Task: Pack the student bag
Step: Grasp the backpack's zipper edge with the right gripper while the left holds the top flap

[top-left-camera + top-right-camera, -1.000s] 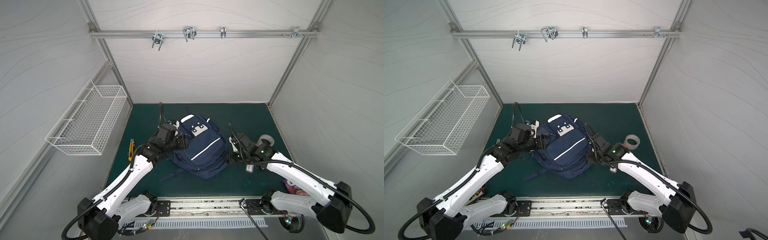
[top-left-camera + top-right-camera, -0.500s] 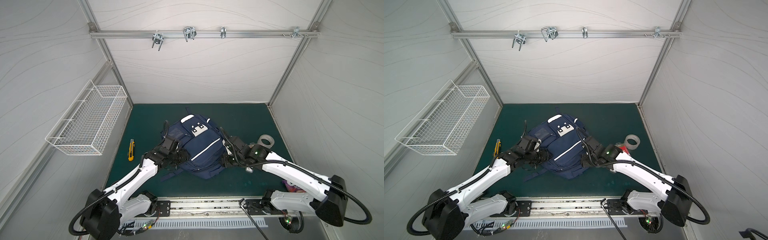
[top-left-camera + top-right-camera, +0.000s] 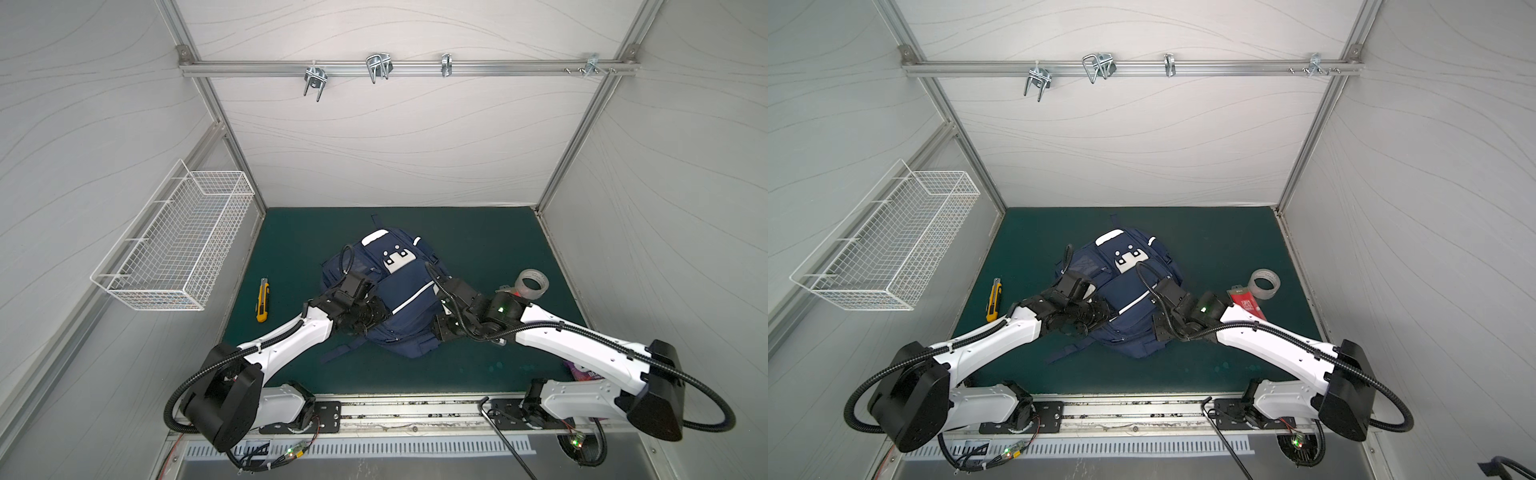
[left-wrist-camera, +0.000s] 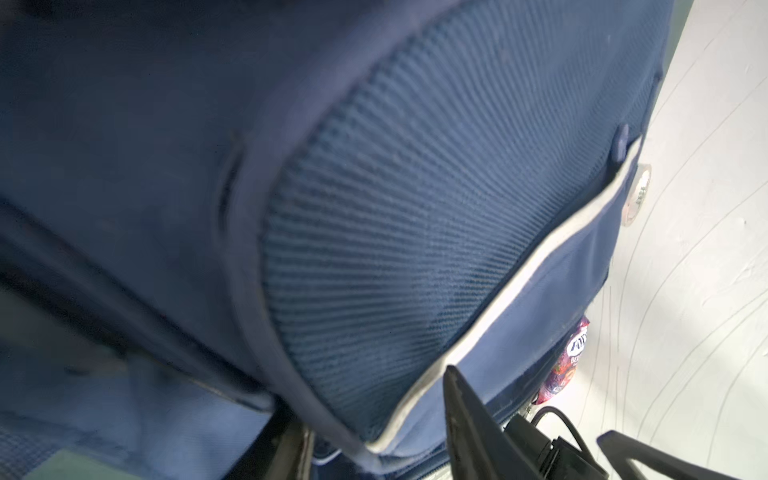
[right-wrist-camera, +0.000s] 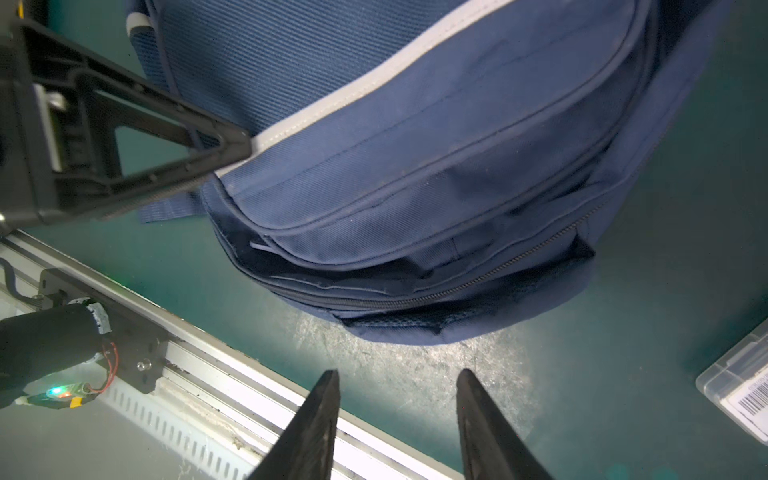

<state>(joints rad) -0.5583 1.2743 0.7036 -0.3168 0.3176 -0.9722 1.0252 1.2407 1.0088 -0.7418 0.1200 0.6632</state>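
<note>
The student bag (image 3: pixel 399 299) (image 3: pixel 1129 291), a navy backpack with white stripes, lies front up in the middle of the green mat. My left gripper (image 3: pixel 384 321) (image 3: pixel 1100 316) is pressed against its near left side. In the left wrist view (image 4: pixel 378 401) a fold of the bag's piped front pocket (image 4: pixel 415 208) sits between the parted jaws; whether they pinch it does not show. One of the left fingertips (image 5: pixel 232 145) touches the white stripe. My right gripper (image 3: pixel 436 332) (image 5: pixel 397 374) hangs open over bare mat at the bag's (image 5: pixel 457 166) near right end, holding nothing.
A yellow utility knife (image 3: pixel 262 300) lies left of the bag. A tape roll (image 3: pixel 532 284) and a red packet (image 3: pixel 1246 305) lie to the right, and a purple pouch (image 3: pixel 582 372) under the right arm. A clear barcoded box (image 5: pixel 739 386) is nearby. A wire basket (image 3: pixel 178 245) hangs on the left wall.
Both grippers have slid along the bag's sides toward the front rail. The left arm has dropped lower, uncovering the yellow knife. The bag has stayed in place.
</note>
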